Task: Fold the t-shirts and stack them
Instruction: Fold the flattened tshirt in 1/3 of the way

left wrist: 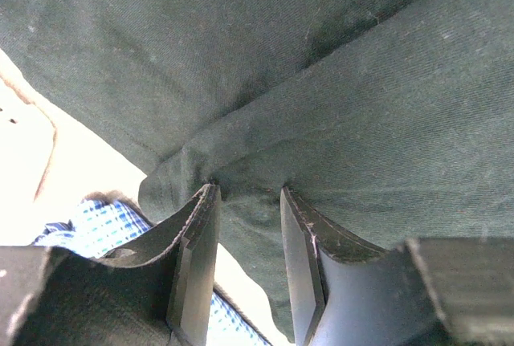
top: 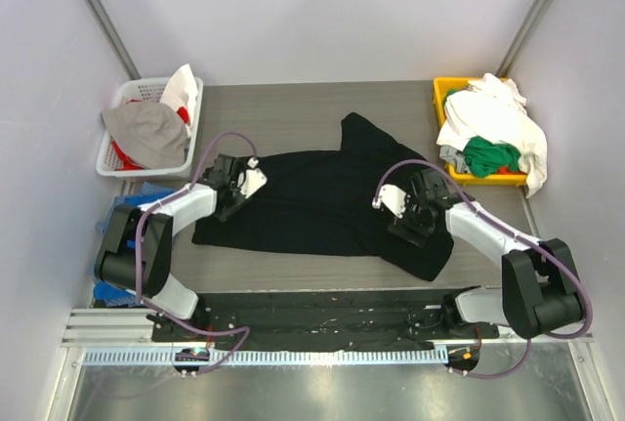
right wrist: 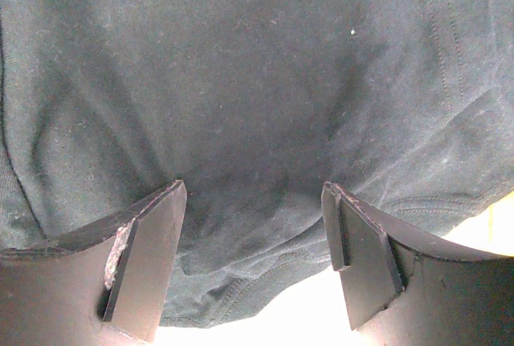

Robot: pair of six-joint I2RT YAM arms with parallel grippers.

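Note:
A large black t-shirt (top: pixel 322 201) lies spread across the middle of the table, one part folded up toward the back. My left gripper (top: pixel 237 196) sits low at the shirt's left edge. In the left wrist view the left gripper (left wrist: pixel 247 192) is partly open, astride a ridge of the black t-shirt (left wrist: pixel 321 81) without pinching it. My right gripper (top: pixel 400 214) is over the shirt's right side. Its wrist view shows the right gripper (right wrist: pixel 253 187) wide open above the black t-shirt (right wrist: pixel 241 81) near a stitched hem. A white t-shirt (top: pixel 493 113) and a green t-shirt (top: pixel 491 155) lie piled at back right.
The pile sits in a yellow bin (top: pixel 441 89) at the table's back right corner. A white basket (top: pixel 117 162) with grey and red-and-white cloth stands at back left. A blue checked cloth (top: pixel 146 191) lies beside the left arm, also showing as blue checked cloth (left wrist: pixel 104 217).

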